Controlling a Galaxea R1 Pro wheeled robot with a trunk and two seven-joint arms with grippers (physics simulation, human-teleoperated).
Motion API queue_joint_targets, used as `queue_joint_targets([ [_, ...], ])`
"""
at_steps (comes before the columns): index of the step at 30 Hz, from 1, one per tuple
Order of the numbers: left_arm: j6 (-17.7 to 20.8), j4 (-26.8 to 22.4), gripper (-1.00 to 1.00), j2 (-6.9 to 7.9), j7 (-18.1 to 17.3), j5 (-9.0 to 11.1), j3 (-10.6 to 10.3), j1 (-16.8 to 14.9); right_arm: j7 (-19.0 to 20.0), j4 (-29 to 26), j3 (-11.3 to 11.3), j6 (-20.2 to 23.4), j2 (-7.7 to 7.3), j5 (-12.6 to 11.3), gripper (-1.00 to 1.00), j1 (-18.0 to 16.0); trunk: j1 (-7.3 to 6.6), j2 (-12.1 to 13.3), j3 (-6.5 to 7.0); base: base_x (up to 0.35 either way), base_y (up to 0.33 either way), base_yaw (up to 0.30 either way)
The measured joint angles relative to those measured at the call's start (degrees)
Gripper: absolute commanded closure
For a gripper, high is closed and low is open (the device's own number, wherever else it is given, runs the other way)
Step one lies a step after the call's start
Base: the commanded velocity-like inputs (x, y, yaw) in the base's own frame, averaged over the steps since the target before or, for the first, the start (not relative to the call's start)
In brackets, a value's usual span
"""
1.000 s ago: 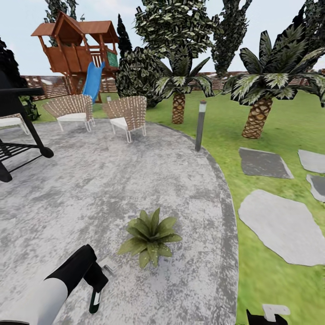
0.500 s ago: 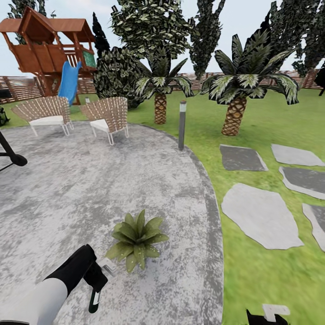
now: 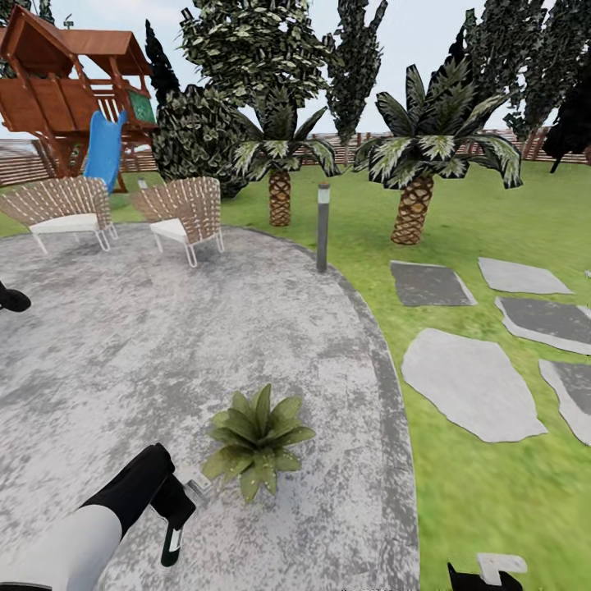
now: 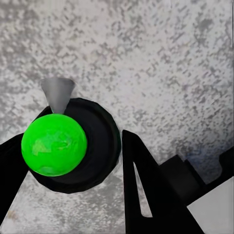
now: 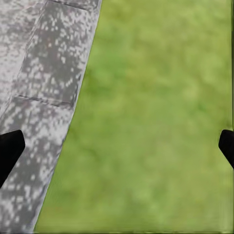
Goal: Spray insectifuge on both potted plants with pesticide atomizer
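- Rolling over the round stone patio [image 3: 164,353] w/ lawn [image 3: 492,509] to the robot's right and pale stepping stones [image 3: 472,382] out on the grass; two wicker chairs [image 3: 185,213], a bollard lamp [image 3: 322,227], palms and a wooden playhouse w/ blue slide [image 3: 103,152] sit well beyond.
- One potted plant [image 3: 256,439] sits on the patio, a low green rosette, pot hidden under the leaves. Second plant: can't spot it from here.
- Left gripper [image 3: 174,513] hangs low at the near-left, just beside the plant and a bit nearer the robot; plant lies fwd and to the right of it.
- Pesticide atomizer [image 3: 172,542] is clamped in that gripper, long axis roughly vertical, body hanging down. Wrist cam looks straight onto its green top [image 4: 53,144] w/ black fingers [image 4: 146,190] pressed on either side and the grey nozzle cone [image 4: 58,92] sticking out over bare stone.
- Key relation, my read: nozzle isn't aimed at the leaves yet; left arm is by far the nearer one and needs a swing toward the rosette.
- Right gripper [image 5: 117,146] idles over the patio-grass edge, jaws spread wide, nothing between them.
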Motion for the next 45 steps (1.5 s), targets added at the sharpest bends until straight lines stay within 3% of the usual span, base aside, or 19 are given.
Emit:
queue_joint_targets([
  [12,0.4,-0.59,1.0,-0.02,-1.62,-0.05,-0.27,-0.8,0.03,-0.08,0.0,0.03,0.01,0.09,-1.0,-0.01,0.0,0.0,0.0,0.001,0.009,-0.05],
  [19,0.43,-0.55,1.0,-0.13,-1.75,-0.19,-0.31,-0.56,-0.03,-0.05,-0.08,0.08,0.0,0.07,-1.0,-0.01,0.01,0.0,0.0,-0.041,0.223,-0.014],
  [32,0.25,-0.36,1.0,-0.32,-1.57,-0.18,-0.07,0.04,-0.12,-0.07,-0.09,0.08,0.0,0.01,-1.0,0.0,-0.02,0.0,0.0,0.067,0.268,-0.245],
  [45,-0.22,0.5,1.0,-0.06,-1.37,-0.08,-0.14,1.03,-0.14,-0.08,-0.09,0.07,0.0,0.02,-1.0,0.0,0.0,0.0,0.0,0.04,0.03,-0.168],
])
